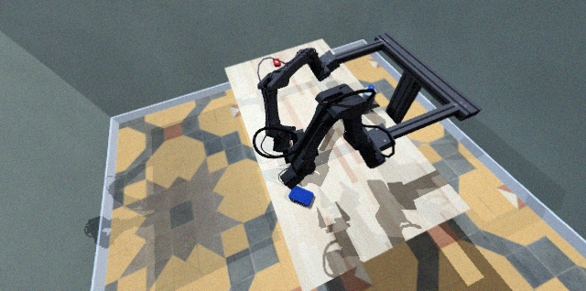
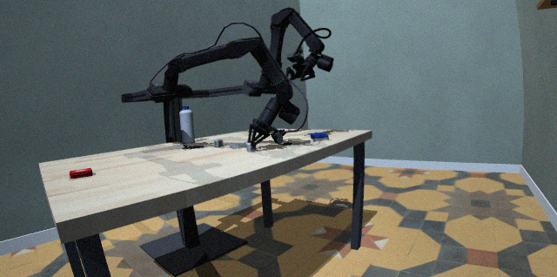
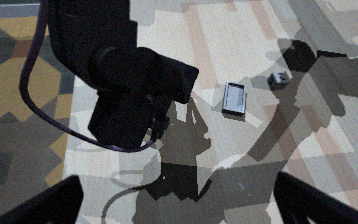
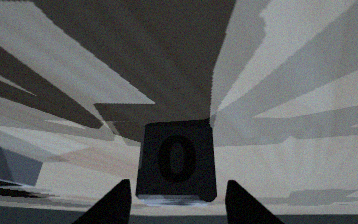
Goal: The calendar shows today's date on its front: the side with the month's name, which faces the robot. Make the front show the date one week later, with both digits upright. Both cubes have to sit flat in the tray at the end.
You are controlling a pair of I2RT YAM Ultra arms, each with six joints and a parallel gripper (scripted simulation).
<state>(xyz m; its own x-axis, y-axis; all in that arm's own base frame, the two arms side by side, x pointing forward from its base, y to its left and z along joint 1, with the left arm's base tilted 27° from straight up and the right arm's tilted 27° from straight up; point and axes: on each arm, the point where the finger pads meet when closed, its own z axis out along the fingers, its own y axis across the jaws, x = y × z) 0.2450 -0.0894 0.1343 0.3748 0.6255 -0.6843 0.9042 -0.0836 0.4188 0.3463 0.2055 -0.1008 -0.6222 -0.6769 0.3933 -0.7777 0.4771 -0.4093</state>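
Tray (image 3: 227, 106) without cubes, one cube (image 3: 279, 81) beside.

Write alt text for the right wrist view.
A dark cube marked 0 sits low in the center, framed by the two fingertips of the right end effector, with gaps visible on both sides. Behind it, hard-edged shadows streak across the pale table.
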